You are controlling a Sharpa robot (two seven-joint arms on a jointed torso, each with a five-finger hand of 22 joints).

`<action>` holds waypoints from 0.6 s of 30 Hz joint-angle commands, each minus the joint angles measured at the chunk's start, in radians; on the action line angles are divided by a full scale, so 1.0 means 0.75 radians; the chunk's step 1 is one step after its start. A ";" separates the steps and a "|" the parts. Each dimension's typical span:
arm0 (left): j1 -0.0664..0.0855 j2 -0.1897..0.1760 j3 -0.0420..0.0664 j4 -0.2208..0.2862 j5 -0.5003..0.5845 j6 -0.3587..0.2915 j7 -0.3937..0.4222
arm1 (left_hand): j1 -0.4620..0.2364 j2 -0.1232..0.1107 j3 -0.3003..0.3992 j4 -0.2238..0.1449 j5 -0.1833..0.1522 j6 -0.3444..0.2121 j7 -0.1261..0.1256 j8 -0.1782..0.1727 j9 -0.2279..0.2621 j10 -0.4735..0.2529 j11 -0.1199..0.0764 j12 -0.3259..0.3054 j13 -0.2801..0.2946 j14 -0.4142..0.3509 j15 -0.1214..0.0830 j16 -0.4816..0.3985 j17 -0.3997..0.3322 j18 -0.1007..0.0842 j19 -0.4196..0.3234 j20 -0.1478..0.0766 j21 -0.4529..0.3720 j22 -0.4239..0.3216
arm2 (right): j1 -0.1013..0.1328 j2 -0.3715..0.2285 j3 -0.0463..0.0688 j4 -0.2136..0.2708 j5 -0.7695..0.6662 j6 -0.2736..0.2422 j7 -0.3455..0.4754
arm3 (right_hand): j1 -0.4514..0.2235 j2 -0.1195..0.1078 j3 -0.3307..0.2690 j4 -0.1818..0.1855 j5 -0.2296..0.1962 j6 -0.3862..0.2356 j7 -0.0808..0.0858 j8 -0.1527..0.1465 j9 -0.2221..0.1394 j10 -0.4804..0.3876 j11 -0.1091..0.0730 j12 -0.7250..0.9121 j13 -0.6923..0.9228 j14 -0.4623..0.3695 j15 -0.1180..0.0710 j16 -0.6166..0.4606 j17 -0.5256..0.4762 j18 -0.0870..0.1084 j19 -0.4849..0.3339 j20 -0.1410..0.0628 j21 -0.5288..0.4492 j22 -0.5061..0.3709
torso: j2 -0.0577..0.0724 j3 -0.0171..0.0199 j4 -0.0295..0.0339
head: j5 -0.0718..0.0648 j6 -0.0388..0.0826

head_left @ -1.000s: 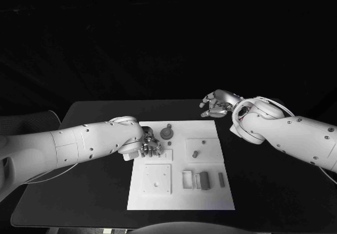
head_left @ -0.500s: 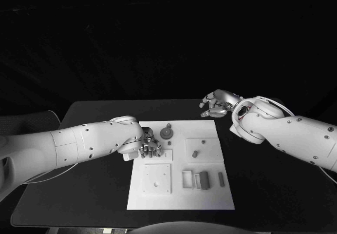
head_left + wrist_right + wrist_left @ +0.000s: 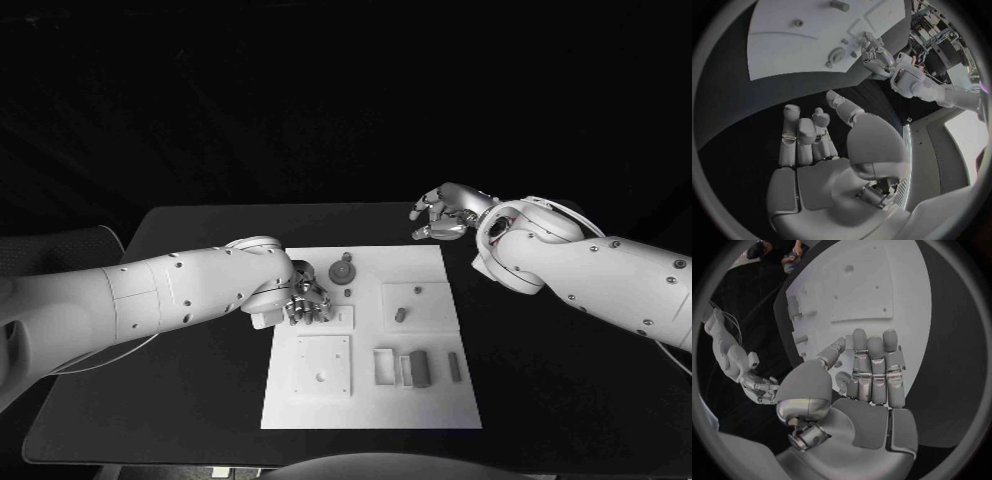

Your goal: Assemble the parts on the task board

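Left hand point(image 3: 307, 300) lower over task board point(image 3: 433, 400).

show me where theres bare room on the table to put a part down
Free: the black table left of the task board, below the left arm, and the strip on the board's right, toward the near edge. Crowded: the board's far left, under the left hand beside the round part.

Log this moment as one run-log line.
left hand: nearly closed, over task board left edge | right hand: open, off board, holding nothing | round part: on board, untouched
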 commanded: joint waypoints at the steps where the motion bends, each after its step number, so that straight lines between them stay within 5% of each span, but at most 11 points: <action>1: -0.001 0.004 -0.001 0.000 -0.004 0.037 -0.016 | 0.018 0.003 0.003 -0.009 -0.001 0.093 -0.081 0.008 0.002 -0.013 -0.009 0.001 -0.002 -0.011 -0.002 0.006 -0.002 0.011 -0.002 -0.004 -0.008 0.012 | 0.000 0.000 0.001 0.003 -0.003 0.018 0.002 | -0.002 0.007 -0.003 -0.001 0.002 0.067 0.059 -0.007 -0.001 -0.065 0.050 -0.008 -0.002 -0.013 0.002 -0.007 -0.002 0.018 -0.013 0.001 -0.005 0.021 | 0.000 -0.0001 0.0000 | 0.000 -0.001; 10: 0.000 0.006 -0.001 -0.001 -0.004 0.000 -0.010 | -0.003 -0.007 -0.008 0.008 -0.004 0.090 -0.078 0.004 0.004 -0.015 -0.007 0.000 -0.004 -0.015 -0.001 0.010 -0.011 0.009 -0.003 -0.003 -0.012 0.011 | 0.000 -0.001 0.001 0.003 -0.003 0.018 0.002 | -0.002 0.007 -0.003 -0.001 0.002 0.066 0.059 -0.008 -0.001 -0.066 0.050 -0.008 -0.002 -0.013 0.002 -0.007 -0.002 0.018 -0.014 0.001 -0.005 0.021 | 0.000 0.0007 -0.0003 | 0.000 0.000; 18: 0.000 0.007 -0.001 -0.003 -0.004 -0.027 -0.004 | -0.048 -0.052 -0.028 0.061 -0.115 0.081 -0.075 -0.005 0.011 -0.026 -0.004 -0.001 -0.010 -0.028 0.000 0.019 -0.036 0.009 -0.007 -0.002 -0.027 0.007 | 0.000 -0.003 0.001 0.004 -0.003 0.019 0.001 | -0.003 0.007 -0.003 0.000 0.001 0.066 0.060 -0.008 -0.001 -0.066 0.051 -0.008 -0.002 -0.013 0.002 -0.008 -0.003 0.018 -0.014 0.001 -0.005 0.021 | 0.000 0.0014 -0.0009 | -0.002 0.000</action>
